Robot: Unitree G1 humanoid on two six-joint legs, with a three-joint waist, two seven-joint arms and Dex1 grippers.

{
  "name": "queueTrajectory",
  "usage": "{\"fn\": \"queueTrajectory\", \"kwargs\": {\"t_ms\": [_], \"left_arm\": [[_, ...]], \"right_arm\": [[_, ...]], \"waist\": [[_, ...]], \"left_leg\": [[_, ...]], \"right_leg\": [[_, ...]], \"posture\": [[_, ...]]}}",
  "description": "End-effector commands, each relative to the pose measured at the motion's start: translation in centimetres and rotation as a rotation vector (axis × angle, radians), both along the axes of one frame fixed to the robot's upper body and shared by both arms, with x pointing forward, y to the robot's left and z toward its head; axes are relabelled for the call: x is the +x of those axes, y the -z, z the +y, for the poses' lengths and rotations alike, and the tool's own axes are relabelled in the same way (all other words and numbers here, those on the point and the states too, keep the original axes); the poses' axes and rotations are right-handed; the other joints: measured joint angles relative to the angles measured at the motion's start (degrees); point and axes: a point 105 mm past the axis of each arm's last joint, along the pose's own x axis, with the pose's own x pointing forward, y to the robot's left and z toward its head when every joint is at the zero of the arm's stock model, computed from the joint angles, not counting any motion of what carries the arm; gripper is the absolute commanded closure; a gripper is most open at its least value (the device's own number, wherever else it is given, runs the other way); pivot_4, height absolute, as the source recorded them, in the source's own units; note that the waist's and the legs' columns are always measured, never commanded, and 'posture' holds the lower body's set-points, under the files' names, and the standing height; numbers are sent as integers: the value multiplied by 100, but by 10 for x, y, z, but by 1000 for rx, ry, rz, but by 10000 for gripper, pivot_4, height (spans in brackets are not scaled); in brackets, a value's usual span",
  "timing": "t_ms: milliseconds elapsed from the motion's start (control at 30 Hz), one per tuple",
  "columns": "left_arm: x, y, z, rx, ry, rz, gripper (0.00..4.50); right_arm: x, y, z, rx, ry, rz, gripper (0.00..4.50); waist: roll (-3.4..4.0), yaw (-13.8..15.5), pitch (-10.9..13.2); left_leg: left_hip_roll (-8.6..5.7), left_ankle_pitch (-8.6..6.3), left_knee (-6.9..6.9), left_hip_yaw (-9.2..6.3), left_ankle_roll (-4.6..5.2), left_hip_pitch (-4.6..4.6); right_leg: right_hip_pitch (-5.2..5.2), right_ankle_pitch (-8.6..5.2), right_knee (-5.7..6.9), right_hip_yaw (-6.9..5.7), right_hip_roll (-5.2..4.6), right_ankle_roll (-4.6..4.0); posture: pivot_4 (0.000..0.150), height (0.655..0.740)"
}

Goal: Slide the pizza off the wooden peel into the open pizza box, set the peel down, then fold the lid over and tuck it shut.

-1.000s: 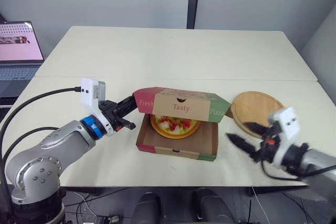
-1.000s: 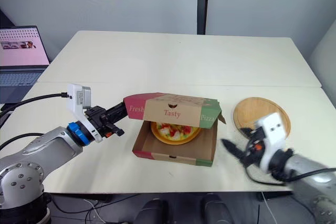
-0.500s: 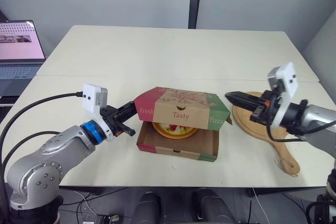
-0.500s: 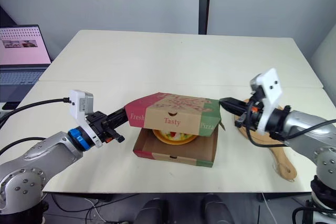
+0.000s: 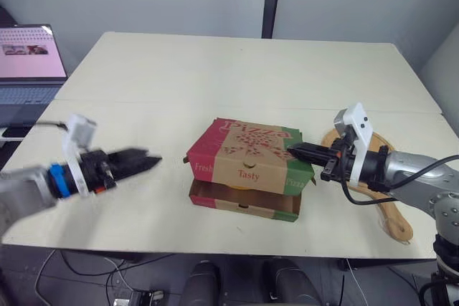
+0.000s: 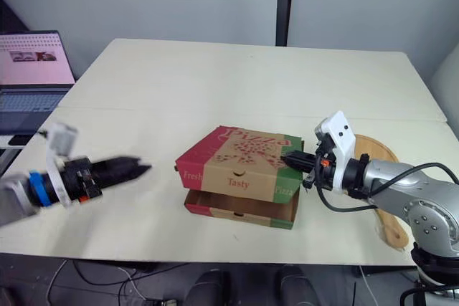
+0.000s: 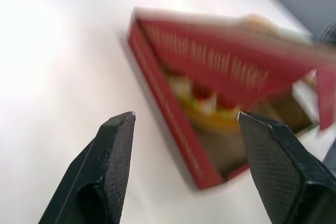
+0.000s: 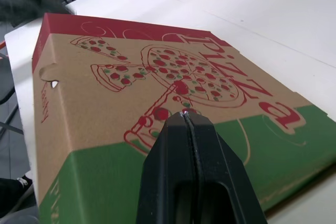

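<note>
The pizza box (image 5: 247, 170) sits mid-table, its printed lid (image 8: 115, 77) lowered over the base with the front flap hanging outside. A gap remains on the box's left side, where the pizza (image 7: 205, 103) shows inside. My right gripper (image 5: 290, 151) is shut, its tips resting on the green right part of the lid. My left gripper (image 5: 152, 158) is open and holds nothing, a short way left of the box and clear of it. The wooden peel (image 6: 376, 147) lies flat on the table right of the box, partly behind my right arm.
A laptop (image 5: 29, 62) with its screen lit stands off the table's far left edge. Cables trail from my left arm near the front left edge. A seam (image 5: 179, 103) runs across the white table behind the box.
My left gripper has let go of the lid's left edge, opened and drawn back to the left. The lid has dropped lower. My shut right gripper has moved onto the lid's right side.
</note>
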Motion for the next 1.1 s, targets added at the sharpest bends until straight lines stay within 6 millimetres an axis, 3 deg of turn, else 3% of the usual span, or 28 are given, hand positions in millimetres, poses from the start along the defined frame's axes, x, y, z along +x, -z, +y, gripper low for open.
{"fn": "queueTrajectory", "kwargs": {"t_ms": [33,133,300,433,533,633,767,1100], "left_arm": [[6,-32,-24,-8,150,-94,19825],[7,-28,-57,76,305,-107,29077],[12,-15,-115,170,576,-148,44674],[22,-5,-138,237,673,-183,44674],[25,1,-143,274,710,-198,44674],[28,4,-143,285,721,-204,44674],[28,7,-143,294,740,-209,44674],[29,10,-144,292,743,-208,44674]], "right_arm": [[-5,-5,4,-2,-25,-42,45000],[-7,-2,6,-12,-34,-42,45000],[-5,-8,4,-17,-17,-97,45000],[0,-20,-25,-50,82,-139,45000],[-4,-15,-52,-139,146,-130,45000],[-10,-3,-63,-216,141,-107,45000],[-27,18,-51,-247,38,-40,45000],[-36,28,-16,-135,-61,-5,45000]], "waist": [[-2,-3,0],[-2,-31,0],[-2,-21,0],[-1,-33,1],[-1,-52,1],[-1,-52,1],[-1,-52,0],[-1,-47,0]], "left_leg": [[-6,0,0,0,0,-5],[-8,-2,-2,7,3,-14],[-22,-3,1,-1,4,-29],[-22,-3,11,-4,4,-35],[-18,-3,11,-2,5,-34],[-14,-3,10,-5,6,-33],[-13,-3,20,-3,6,-32],[-14,-3,23,-5,6,-31]], "right_leg": [[1,0,-4,1,-2,8],[1,23,-12,11,-11,57],[-10,22,-9,-1,2,58],[-15,23,-1,-1,13,57],[-15,22,-2,2,18,58],[-15,21,0,0,23,56],[-13,21,5,4,25,57],[-11,22,7,4,24,60]], "posture": [[1500,7306],[1500,7306],[1500,7306],[1500,7306],[1500,7306],[1500,7306],[1500,7306],[1500,7306]]}}
